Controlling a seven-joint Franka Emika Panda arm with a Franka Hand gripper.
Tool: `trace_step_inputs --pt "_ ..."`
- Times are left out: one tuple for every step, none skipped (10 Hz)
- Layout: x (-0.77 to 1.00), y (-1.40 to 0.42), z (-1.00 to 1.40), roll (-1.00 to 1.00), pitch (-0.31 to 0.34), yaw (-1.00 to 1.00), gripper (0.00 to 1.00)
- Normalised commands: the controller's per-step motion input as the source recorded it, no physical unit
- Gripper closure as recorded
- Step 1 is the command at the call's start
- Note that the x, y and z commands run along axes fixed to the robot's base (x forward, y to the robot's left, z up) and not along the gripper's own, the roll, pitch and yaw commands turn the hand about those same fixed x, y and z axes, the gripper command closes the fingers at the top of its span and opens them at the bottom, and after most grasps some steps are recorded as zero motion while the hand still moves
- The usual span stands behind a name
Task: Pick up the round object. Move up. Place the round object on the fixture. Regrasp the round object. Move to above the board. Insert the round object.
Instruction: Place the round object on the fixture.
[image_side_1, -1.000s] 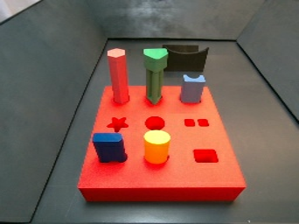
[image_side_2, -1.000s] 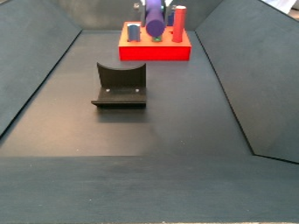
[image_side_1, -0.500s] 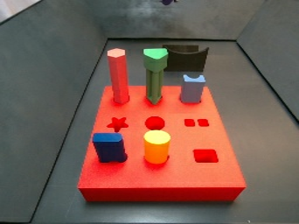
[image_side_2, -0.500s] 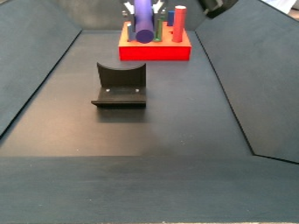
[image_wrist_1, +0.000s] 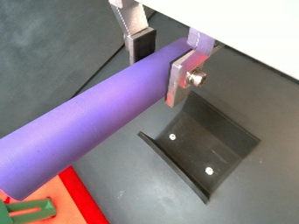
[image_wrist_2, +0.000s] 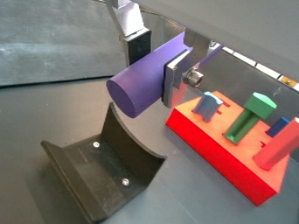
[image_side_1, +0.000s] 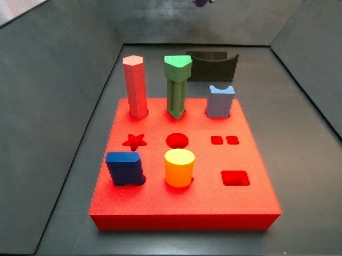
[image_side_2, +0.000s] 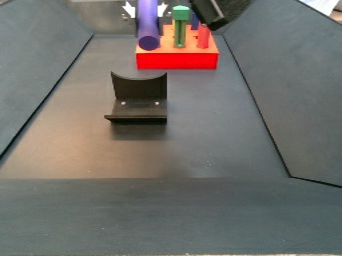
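Observation:
My gripper (image_wrist_1: 162, 61) is shut on the round object, a long purple peg (image_wrist_1: 82, 122), which lies across the silver fingers (image_wrist_1: 181, 77). In a wrist view the gripper (image_wrist_2: 158, 61) holds the peg (image_wrist_2: 142, 79) in the air above the dark fixture (image_wrist_2: 105, 166), apart from it. The fixture also shows below the peg (image_wrist_1: 205, 144). In a side view the peg (image_side_2: 147, 28) hangs between the fixture (image_side_2: 136, 97) and the red board (image_side_2: 177, 60), with the gripper (image_side_2: 138, 10) at the top edge. The board's round hole (image_side_1: 178, 140) is open.
On the board (image_side_1: 147, 215) stand a red hexagonal peg (image_side_1: 135, 85), a green peg (image_side_1: 177, 85), a grey-blue notched peg (image_side_1: 221, 100), a blue block (image_side_1: 126, 167) and a short yellow cylinder (image_side_1: 179, 167). Sloped dark walls enclose the floor (image_side_2: 160, 170).
My gripper has carried the purple peg away from over the board towards the fixture. It has come into view at the top edge of the board-side view.

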Motion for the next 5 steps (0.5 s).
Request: trace_step_inputs --pt "0.39 0.04 -0.02 -0.17 0.055 -0.08 1.0" --pt "0.32 0.04 -0.01 -0.17 0.063 -0.07 1.0" --pt "0.24 0.04 -0.01 -0.17 0.076 -0.07 1.0" --pt "0.19 0.04 -0.01 -0.17 0.083 -0.06 1.0" --pt "0.13 0.06 -1.0 -1.0 0.05 -0.14 1.0"
